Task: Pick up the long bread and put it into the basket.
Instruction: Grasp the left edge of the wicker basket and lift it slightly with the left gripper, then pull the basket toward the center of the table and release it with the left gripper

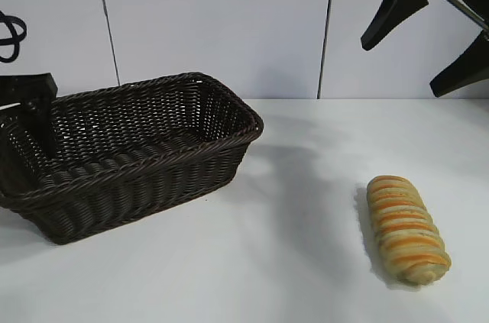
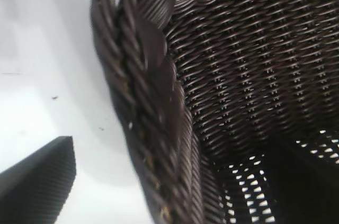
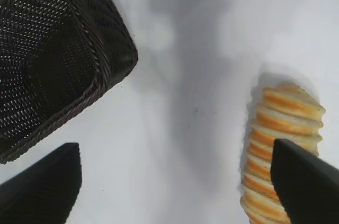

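Tan long bread (image 1: 406, 229) on table, below open right gripper (image 1: 424, 40).

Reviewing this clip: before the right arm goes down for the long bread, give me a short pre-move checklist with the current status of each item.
1. Right gripper open wide enough for the loaf: ok, its fingers are spread apart, high above the table.
2. Long bread free to grasp: ok, it lies alone on the white table, nothing touching it.
3. Gripper lined up over the loaf: not ok yet; in the right wrist view one finger overlaps the bread, the other sits far to the side.
4. Basket ready to receive: ok, upright, and no contents visible.
5. Left gripper out of the drop zone: not ok, it sits at the basket's far-left end.
6. Left fingers' state: spread apart.
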Controlling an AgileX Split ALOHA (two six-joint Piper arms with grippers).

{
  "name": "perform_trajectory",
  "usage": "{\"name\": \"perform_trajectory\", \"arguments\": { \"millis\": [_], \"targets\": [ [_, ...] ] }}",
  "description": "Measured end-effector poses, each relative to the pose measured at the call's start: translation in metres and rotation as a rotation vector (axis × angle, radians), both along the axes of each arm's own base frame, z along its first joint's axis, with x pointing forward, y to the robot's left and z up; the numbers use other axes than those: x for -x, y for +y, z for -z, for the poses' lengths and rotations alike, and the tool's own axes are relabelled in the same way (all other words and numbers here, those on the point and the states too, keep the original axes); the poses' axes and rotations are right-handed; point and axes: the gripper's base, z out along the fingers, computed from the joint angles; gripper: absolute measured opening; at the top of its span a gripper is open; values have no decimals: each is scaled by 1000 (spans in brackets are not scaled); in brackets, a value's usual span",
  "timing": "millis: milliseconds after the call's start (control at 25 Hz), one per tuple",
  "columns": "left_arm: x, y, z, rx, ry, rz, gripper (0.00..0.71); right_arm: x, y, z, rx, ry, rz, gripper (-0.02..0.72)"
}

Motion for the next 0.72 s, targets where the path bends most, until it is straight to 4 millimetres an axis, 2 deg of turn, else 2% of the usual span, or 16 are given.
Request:
{"name": "perform_trajectory", "arguments": {
  "millis": [160,240,440,720],
  "targets": [
    [-1,0,0,7,-11,-14,181,0,0,0,1,0,-1,695],
    [-4,0,-1,22,-35,-39,108,0,0,0,2,0,-1,695],
    [-9,-2,-11,26,-25,-7,99,0,0,0,4,-1,-1,695],
    [-25,-8,-54,27,-66,143,99,0,0,0,4,-1,-1,695]
  ]
}}
